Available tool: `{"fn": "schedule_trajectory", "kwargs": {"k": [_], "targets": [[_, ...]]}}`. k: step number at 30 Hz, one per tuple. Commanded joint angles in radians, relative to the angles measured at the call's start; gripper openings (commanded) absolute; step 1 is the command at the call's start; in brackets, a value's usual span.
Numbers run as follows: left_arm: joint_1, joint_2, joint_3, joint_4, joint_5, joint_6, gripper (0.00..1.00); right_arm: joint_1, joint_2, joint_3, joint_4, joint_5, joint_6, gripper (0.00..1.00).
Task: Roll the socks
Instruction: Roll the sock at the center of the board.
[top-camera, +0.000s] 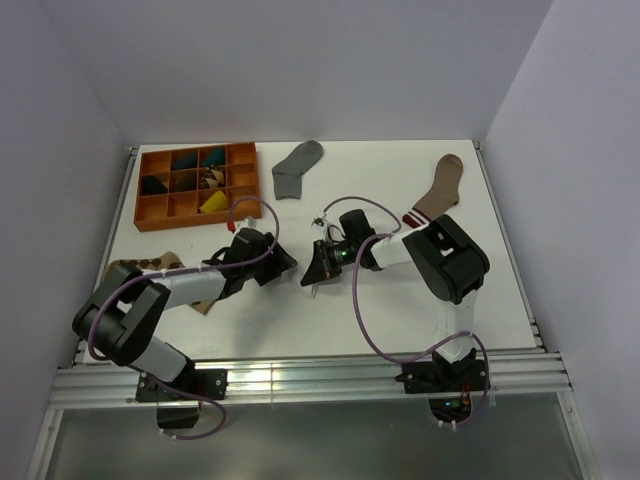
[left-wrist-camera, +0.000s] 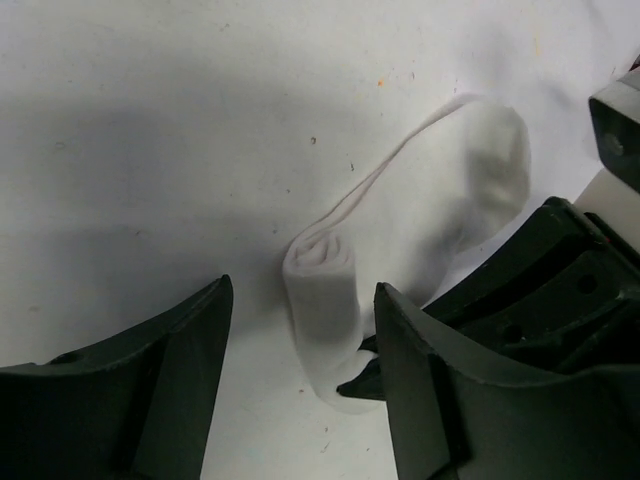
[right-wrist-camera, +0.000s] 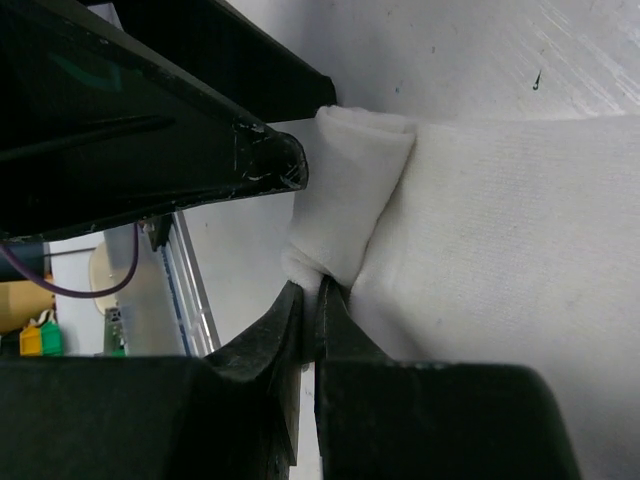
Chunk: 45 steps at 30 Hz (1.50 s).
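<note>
The white sock (left-wrist-camera: 440, 210) lies on the white table, its near end wound into a short roll (left-wrist-camera: 322, 300). My left gripper (left-wrist-camera: 305, 288) is open, with one finger on each side of the roll and not touching it. My right gripper (right-wrist-camera: 313, 285) is shut on the roll's end and pinches a fold of the white sock (right-wrist-camera: 500, 250). From above, the left gripper (top-camera: 287, 258) and right gripper (top-camera: 312, 272) meet tip to tip at the table's middle. The grey sock (top-camera: 297, 168) lies flat at the back. The black sock is not in view.
An orange compartment tray (top-camera: 152, 212) with small items stands at the back left. A tan diamond-patterned sock (top-camera: 150, 267) lies under the left arm. A brown sock with a striped cuff (top-camera: 438, 188) lies at the back right. The left gripper's finger (right-wrist-camera: 150, 130) fills the right wrist view's upper left.
</note>
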Motion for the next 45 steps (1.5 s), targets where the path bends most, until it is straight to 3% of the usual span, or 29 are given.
{"fn": "schedule_trajectory", "kwargs": {"k": [1,11,17,20,22,27,30,37,45], "targets": [[-0.014,0.031,0.041,0.040,0.002,-0.018,0.62,-0.013,0.030,0.016,-0.009,-0.034,0.012,0.04],[-0.047,0.102,0.082,-0.043,-0.073,-0.037,0.44,-0.027,0.056,0.038,-0.009,-0.029,0.028,0.04],[-0.049,0.135,0.096,-0.085,-0.085,-0.035,0.16,-0.033,0.048,0.045,-0.026,-0.006,0.029,0.04],[-0.049,0.149,0.110,-0.100,-0.081,-0.024,0.05,-0.030,-0.008,0.029,-0.046,0.033,-0.009,0.09],[-0.049,0.154,0.118,-0.109,-0.079,-0.015,0.01,-0.023,-0.068,0.018,-0.078,0.096,-0.059,0.19],[-0.050,0.163,0.164,-0.166,-0.078,0.029,0.00,0.019,-0.201,-0.036,-0.118,0.242,-0.142,0.39],[-0.050,0.169,0.193,-0.189,-0.070,0.068,0.00,0.071,-0.293,-0.066,-0.133,0.397,-0.219,0.44],[-0.049,0.180,0.265,-0.307,-0.067,0.146,0.00,0.256,-0.462,-0.168,-0.058,0.825,-0.380,0.52],[-0.049,0.205,0.303,-0.358,-0.049,0.166,0.00,0.437,-0.458,-0.160,-0.041,1.057,-0.478,0.53]]}}
